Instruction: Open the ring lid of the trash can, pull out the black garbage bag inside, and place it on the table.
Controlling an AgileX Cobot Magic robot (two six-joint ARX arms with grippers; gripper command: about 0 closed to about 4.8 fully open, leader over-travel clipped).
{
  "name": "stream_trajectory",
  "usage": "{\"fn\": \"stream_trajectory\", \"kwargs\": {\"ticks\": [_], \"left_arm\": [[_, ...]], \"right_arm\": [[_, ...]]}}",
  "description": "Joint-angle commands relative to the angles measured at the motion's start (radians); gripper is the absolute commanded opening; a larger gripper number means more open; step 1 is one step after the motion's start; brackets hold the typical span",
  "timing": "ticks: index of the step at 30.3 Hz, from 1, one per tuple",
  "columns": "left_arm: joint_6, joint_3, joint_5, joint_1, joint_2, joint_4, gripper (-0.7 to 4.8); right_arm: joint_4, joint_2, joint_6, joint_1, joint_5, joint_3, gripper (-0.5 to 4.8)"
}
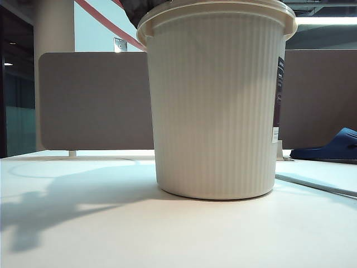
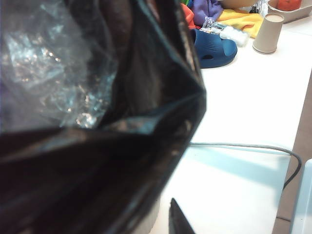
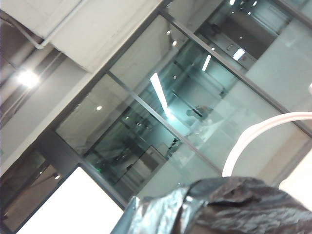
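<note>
One trash can (image 1: 215, 106) stands upright on the table (image 1: 111, 229), cream, ribbed, with one dark label strip (image 1: 278, 95) on its side. One black garbage bag (image 2: 97, 146), bunched and crinkled, pokes above the can's rim and fills most of the left wrist view. One ring lid (image 3: 253, 139), a thin pink hoop, is up in the air above the bag. One blue slipper (image 1: 330, 146), one paper cup (image 2: 268, 33), one grey cable (image 2: 243, 146) lie on the table. Left gripper: only one dark fingertip (image 2: 178, 219) shows beside the bag, can't tell its grip. Right gripper isn't visible; it is clenched tight.
</note>
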Motion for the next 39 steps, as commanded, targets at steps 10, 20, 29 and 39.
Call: {"fn": "stream_trajectory", "kwargs": {"ticks": [10, 20, 29, 39], "left_arm": [[-0.019, 0.005, -0.077, -0.001, -0.033, 0.046, 2.47], [-0.02, 0.006, -0.074, -0.001, -0.132, 0.013, 2.47], [-0.02, 0.005, -0.082, -0.001, -0.137, -0.049, 2.47], [-0.03, 0.005, -0.085, -0.001, -0.142, -0.057, 2.47]], "right_arm": [[0.018, -0.01, 0.021, -0.012, 0.017, 0.077, -0.01], [0.054, -0.01, 0.076, -0.012, 0.046, 0.079, -0.01], [0.069, -0.01, 0.093, -0.022, 0.05, 0.232, -0.01], [0.044, -0.01, 0.126, -0.103, 0.079, 0.329, -0.01]]}}
